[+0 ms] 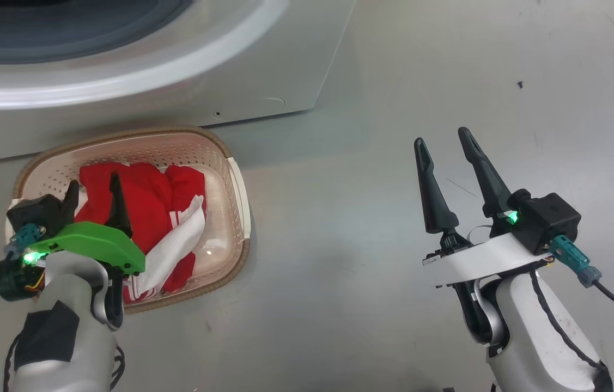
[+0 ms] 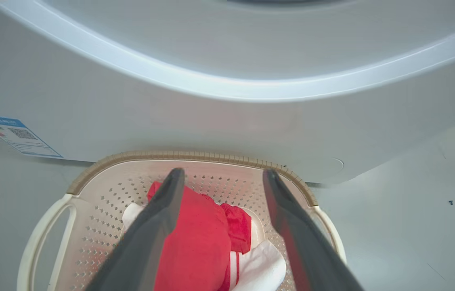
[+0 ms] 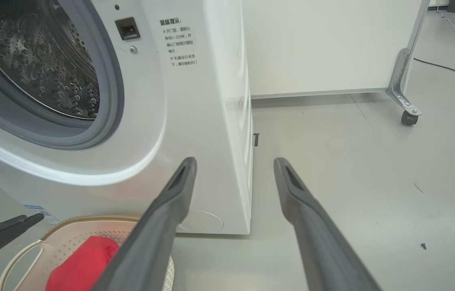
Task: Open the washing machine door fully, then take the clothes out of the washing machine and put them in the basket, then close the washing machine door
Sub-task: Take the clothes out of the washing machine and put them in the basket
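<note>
One red garment with broad white stripes, the clothes [image 1: 149,209], is seen crumpled in a soft heap. It is lying inside the basket [image 1: 239,190], a small cream one with little holes in its sides and a brown rim. The basket is set on the grey floor [image 1: 366,245], just in front of the washing machine [image 1: 138,81], which is big and white. A steel drum [image 3: 45,60] full of holes and a grey rubber ring [image 3: 114,93] are shown in the right wrist view.

The left tool [image 1: 94,181] is held over the basket, with its fingers reaching across the heap. Its two dark fingers are spread wide apart, and nothing is pinched between them. The clothes are found right under the fingers, and whether they are touched cannot be told. The right tool [image 1: 442,137] is held out over bare floor, well apart from the basket. Its fingers are spread wide too, and nothing is held.
</note>
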### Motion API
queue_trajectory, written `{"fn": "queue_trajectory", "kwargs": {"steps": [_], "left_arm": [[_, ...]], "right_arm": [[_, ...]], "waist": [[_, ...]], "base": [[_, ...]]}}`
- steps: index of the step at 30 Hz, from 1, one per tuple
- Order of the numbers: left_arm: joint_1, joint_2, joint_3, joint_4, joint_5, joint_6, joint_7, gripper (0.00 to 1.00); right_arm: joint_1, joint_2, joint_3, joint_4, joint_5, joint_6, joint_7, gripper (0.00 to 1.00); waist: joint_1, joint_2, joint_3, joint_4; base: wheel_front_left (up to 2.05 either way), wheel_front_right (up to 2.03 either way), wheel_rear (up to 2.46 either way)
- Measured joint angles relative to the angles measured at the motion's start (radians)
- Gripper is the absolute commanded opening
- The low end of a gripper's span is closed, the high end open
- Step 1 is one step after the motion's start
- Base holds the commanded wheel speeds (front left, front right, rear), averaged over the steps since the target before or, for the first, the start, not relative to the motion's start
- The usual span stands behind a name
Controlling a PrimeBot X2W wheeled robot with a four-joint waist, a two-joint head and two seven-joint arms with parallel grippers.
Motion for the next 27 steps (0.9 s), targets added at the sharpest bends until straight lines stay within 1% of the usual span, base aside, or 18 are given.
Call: {"fn": "queue_trajectory", "kwargs": {"steps": [2, 5, 9, 11, 15, 17, 24, 27], "left_arm": [[0.001, 0.0, -0.005, -0.026, 0.006, -0.021, -0.009, 1.0], [0.002, -0.002, -0.017, -0.07, 0.031, -0.03, -0.009, 1.0], [0.007, -0.003, -0.044, -0.134, 0.065, -0.033, -0.012, 1.0], [0.018, -0.005, -0.043, -0.198, 0.088, -0.033, -0.012, 1.0], [0.037, -0.005, -0.042, -0.31, 0.117, -0.033, -0.012, 1.0], [0.065, -0.005, -0.041, -0.351, 0.121, -0.033, -0.012, 1.0], [0.206, -0.005, -0.052, -0.431, 0.153, -0.03, -0.012, 1.0], [0.272, -0.006, -0.062, -0.462, 0.154, -0.017, -0.012, 1.0]], "right_arm": [[0.005, 0.0, -0.013, 0.015, -0.004, 0.0, 0.0, 1.0], [0.021, 0.0, -0.028, 0.029, -0.011, 0.0, 0.0, 1.0], [0.054, 0.0, -0.043, 0.052, -0.023, 0.003, 0.0, 1.0], [0.067, 0.0, -0.05, 0.061, -0.033, 0.008, 0.0, 1.0], [0.092, -0.001, -0.068, 0.07, -0.041, 0.008, 0.0, 1.0], [0.106, -0.002, -0.075, 0.072, -0.046, 0.008, 0.0, 1.0], [0.157, -0.005, -0.094, 0.08, -0.05, 0.008, 0.0, 1.0], [0.187, -0.005, -0.097, 0.082, -0.054, 0.008, 0.0, 1.0]], "waist": [[0.0, 0.0, -0.033, 0.006], [0.0, 0.0, -0.069, 0.014], [0.0, 0.0, -0.119, 0.029], [0.0, 0.0, -0.144, 0.038], [0.0, 0.0, -0.195, 0.06], [0.0, 0.0, -0.221, 0.071], [0.0, 0.0, -0.313, 0.112], [0.0, 0.0, -0.353, 0.127]], "base": [[0.0, 0.0, 0.0], [0.0, 0.0, 0.0], [0.0, 0.0, 0.0], [0.0, 0.0, 0.0], [0.0, 0.0, 0.0], [0.0, 0.0, 0.0], [0.0, 0.0, 0.0], [0.0, 0.0, 0.0]]}}
